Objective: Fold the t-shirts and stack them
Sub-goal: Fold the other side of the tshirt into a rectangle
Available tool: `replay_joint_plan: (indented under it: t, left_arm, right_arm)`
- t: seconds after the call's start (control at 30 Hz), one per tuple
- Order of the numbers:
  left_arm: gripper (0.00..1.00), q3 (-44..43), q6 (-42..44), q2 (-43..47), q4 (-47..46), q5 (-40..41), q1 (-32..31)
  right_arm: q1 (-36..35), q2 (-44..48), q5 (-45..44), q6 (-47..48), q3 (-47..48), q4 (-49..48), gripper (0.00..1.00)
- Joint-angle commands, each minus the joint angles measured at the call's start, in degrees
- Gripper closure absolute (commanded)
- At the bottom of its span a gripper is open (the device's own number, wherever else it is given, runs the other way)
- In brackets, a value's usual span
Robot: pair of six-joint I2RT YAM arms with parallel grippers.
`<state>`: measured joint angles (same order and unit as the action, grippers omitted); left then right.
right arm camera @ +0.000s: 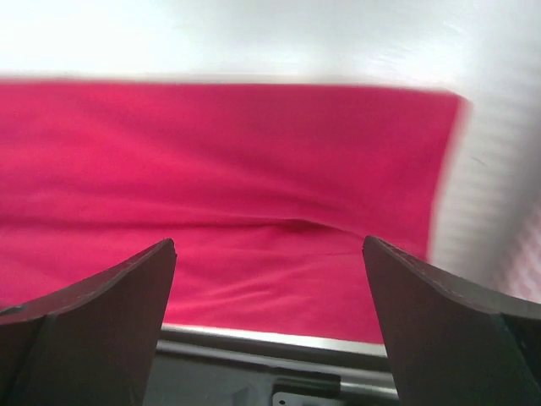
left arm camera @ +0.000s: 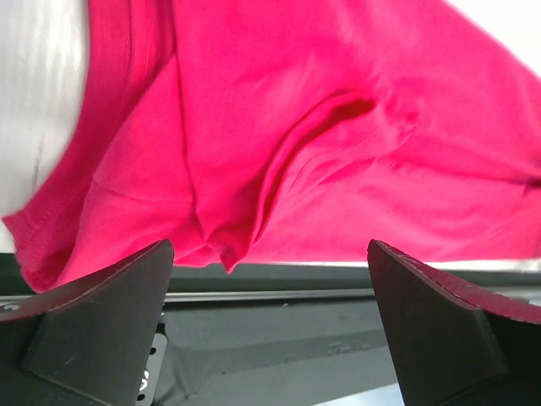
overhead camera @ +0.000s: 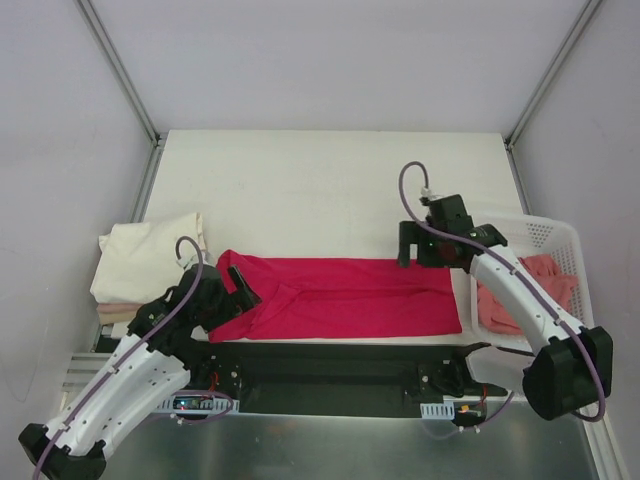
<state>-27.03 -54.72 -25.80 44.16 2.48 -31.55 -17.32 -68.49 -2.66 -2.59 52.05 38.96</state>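
The crimson-pink t-shirt (overhead camera: pixel 345 297) lies folded into a long band across the table's near edge. It fills the left wrist view (left arm camera: pixel 321 144) and the right wrist view (right arm camera: pixel 228 169). My left gripper (overhead camera: pixel 240 285) is open and empty above the shirt's left end. My right gripper (overhead camera: pixel 412 250) is open and empty just above the shirt's far right edge. A cream-white t-shirt (overhead camera: pixel 148 258) lies folded at the left on top of a salmon-pink one (overhead camera: pixel 115 312). Another salmon-pink shirt (overhead camera: pixel 535 290) lies in the basket.
A white plastic mesh basket (overhead camera: pixel 545 235) stands at the right edge of the table. The white table (overhead camera: pixel 330 190) stretches behind the shirt. A dark rail (overhead camera: pixel 330 365) with the arm bases runs along the near edge.
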Motion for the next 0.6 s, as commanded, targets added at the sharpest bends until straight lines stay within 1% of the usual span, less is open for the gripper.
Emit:
replay_joint_plan:
  t: [0.0,0.07,0.1,0.13,0.17,0.2,0.23,0.27,0.3,0.33,0.37,0.4,0.47,0.53,0.57]
  left_arm:
    - [0.01,-6.10,1.11,-5.74,-0.74,6.21,-0.35]
    - [0.01,-8.30,1.98,-9.77,-2.40,7.27,-0.35]
    - [0.01,-8.74,2.42,-11.27,-3.46,8.06,-0.35]
    - [0.01,-9.18,3.29,-12.85,-5.99,10.42,-0.18]
    - [0.01,-9.53,3.82,-16.09,-7.41,11.31,0.08]
    - [0.01,-9.80,4.70,-17.95,-8.73,11.84,0.52]
    - [0.01,-10.41,6.71,-19.88,-11.79,9.93,3.40]
    - [0.01,-10.76,7.86,-23.82,-13.47,6.95,5.60]
    - [0.01,-10.94,8.92,-25.86,-15.49,3.53,8.84]
    - [0.01,-10.68,10.49,-27.79,-17.60,-3.73,14.01]
    - [0.01,-10.68,10.68,-31.38,-20.58,-6.15,16.24]
    - [0.01,-10.94,11.21,-33.07,-21.74,-8.09,17.13]
    - [0.01,-11.56,12.27,-36.49,-25.50,-10.47,17.57]
    - [0.01,-11.82,12.62,-38.44,-27.37,-11.79,18.36]
    - [0.01,-12.08,12.53,-40.80,-27.37,-13.71,19.76]
  right_arm:
    - [-12.60,1.61,14.59,7.24,6.30,-6.26,0.03]
    - [-16.23,-1.19,18.81,8.39,7.53,-10.73,0.03]
    - [-19.04,-2.43,24.57,8.65,8.49,-12.66,0.03]
    - [-20.46,-3.92,27.50,9.44,8.94,-17.03,0.03]
    - [-21.95,-6.46,29.62,9.88,9.47,-19.08,0.03]
    - [-25.36,-7.79,32.34,10.84,11.12,-20.84,0.03]
    - [-27.05,-9.19,32.62,11.72,12.10,-23.29,0.03]
    - [-28.46,-12.43,33.06,13.64,13.50,-23.92,0.03]
    - [-30.73,-14.29,33.76,14.45,14.73,-24.37,0.03]
    - [-31.45,-16.31,34.73,14.80,17.53,-25.24,0.02]
    - [-32.07,-20.33,35.95,15.15,18.69,-25.77,0.02]
    - [-32.77,-22.20,38.32,15.16,19.66,-26.21,0.01]
    - [-33.56,-27.37,39.91,16.38,22.73,-27.53,0.01]
    - [-34.53,-30.46,40.62,17.44,24.67,-29.20,0.01]
    - [-34.79,-33.61,41.67,17.79,27.11,-29.38,0.01]
